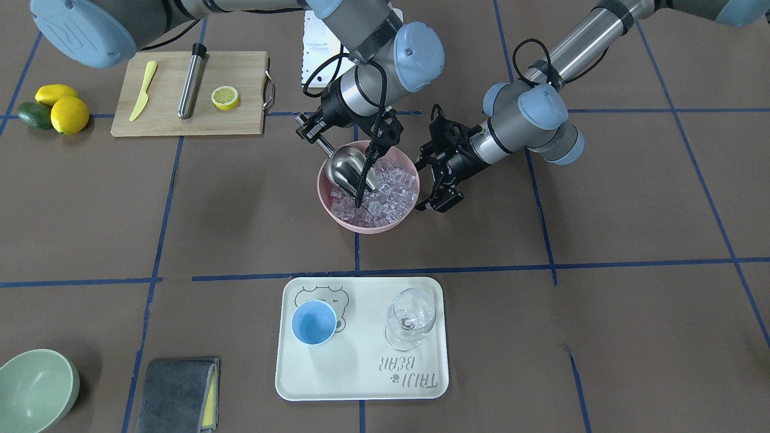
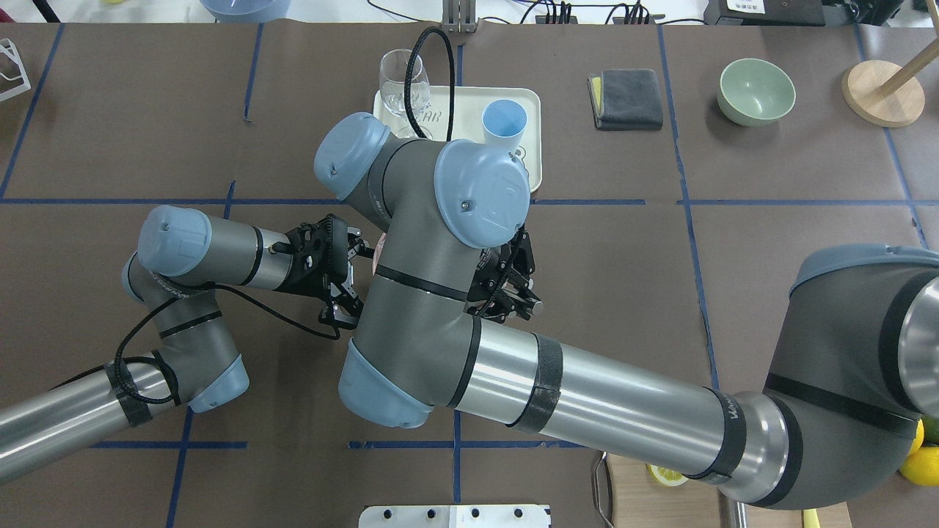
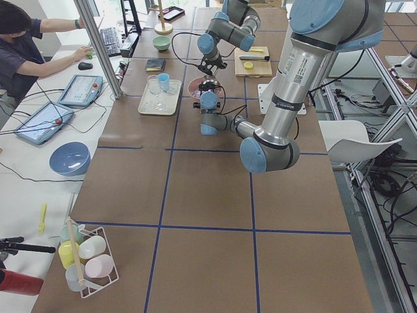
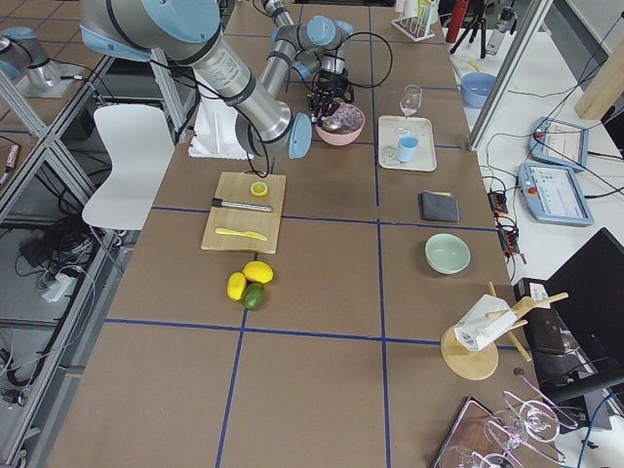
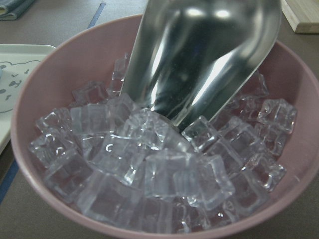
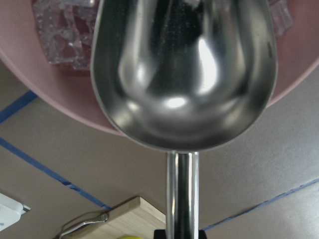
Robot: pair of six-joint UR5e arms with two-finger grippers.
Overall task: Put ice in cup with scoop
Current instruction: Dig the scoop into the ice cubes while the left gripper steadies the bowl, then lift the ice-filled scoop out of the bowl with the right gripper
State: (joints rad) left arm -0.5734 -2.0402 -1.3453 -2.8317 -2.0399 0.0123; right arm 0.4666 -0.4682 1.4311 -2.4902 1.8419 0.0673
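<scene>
The pink bowl holds the ice, a heap of clear cubes. My right gripper is shut on the thin handle of the steel scoop. The scoop's trough tilts down with its lip in the ice, and the right wrist view shows the trough empty. My left gripper is open beside the bowl's rim; I cannot tell whether it touches. The light-blue cup stands empty on the white tray, nearer the front-facing camera. In the overhead view my right arm hides the bowl.
A clear wine glass shares the tray with the cup. A cutting board behind the bowl carries a yellow knife, a steel cylinder and a lemon half. A green bowl and a grey cloth lie near the tray.
</scene>
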